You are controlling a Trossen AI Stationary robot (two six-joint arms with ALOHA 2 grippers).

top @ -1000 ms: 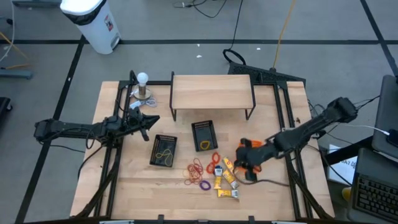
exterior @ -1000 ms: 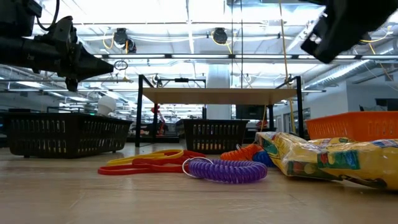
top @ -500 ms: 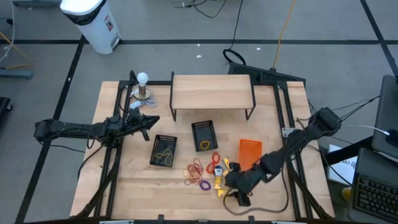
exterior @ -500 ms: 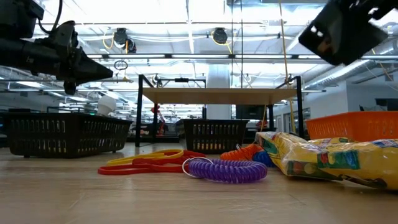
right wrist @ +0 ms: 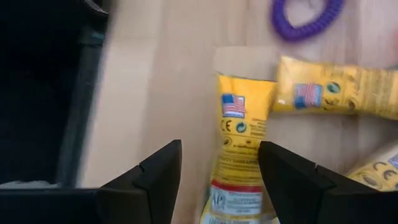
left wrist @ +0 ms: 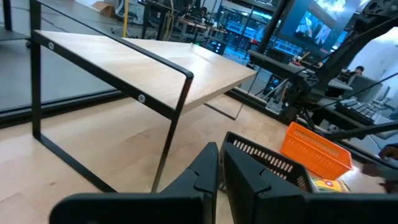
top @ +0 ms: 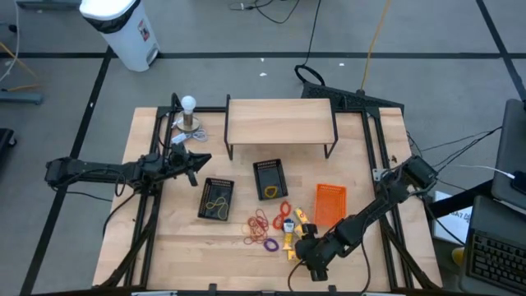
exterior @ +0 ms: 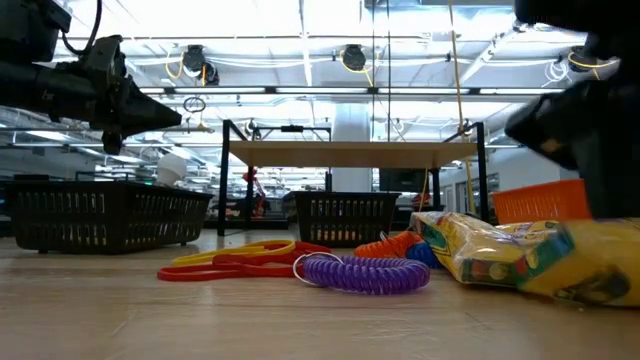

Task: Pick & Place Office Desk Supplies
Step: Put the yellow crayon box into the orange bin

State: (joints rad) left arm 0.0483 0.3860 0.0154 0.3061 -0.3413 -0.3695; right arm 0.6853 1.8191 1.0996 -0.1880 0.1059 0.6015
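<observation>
Wooden table (top: 189, 247) carries bands (top: 261, 224), yellow packets (right wrist: 239, 155), black baskets (top: 217, 199).

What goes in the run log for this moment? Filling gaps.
right pincer: open over yellow packet | left pincer: shut, waiting by shelf

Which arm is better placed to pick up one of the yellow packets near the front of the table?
The right. Its tool is open and hovers straddling a yellow packet at the table's front. The left tool is shut and hangs far off, near the wooden shelf.
</observation>
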